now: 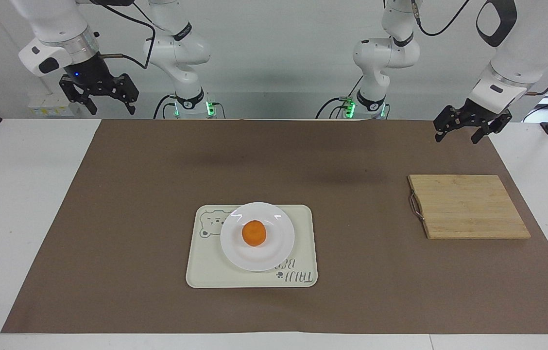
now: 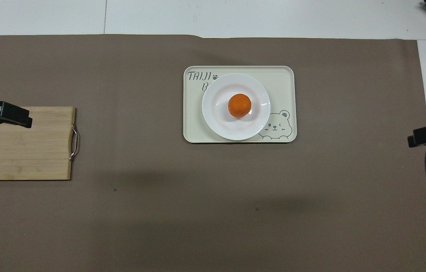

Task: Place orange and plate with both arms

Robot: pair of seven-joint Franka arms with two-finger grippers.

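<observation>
The orange sits in the middle of the white plate, and the plate rests on a cream bear-print tray. In the overhead view the orange lies in the plate. My right gripper is open and empty, high in the air over the right arm's end of the table. My left gripper is open and empty, in the air over the mat at the left arm's end. Both are well away from the plate.
A bamboo cutting board with a metal handle lies on the brown mat toward the left arm's end. In the overhead view the left gripper covers the board's farther edge. The tray lies mid-table.
</observation>
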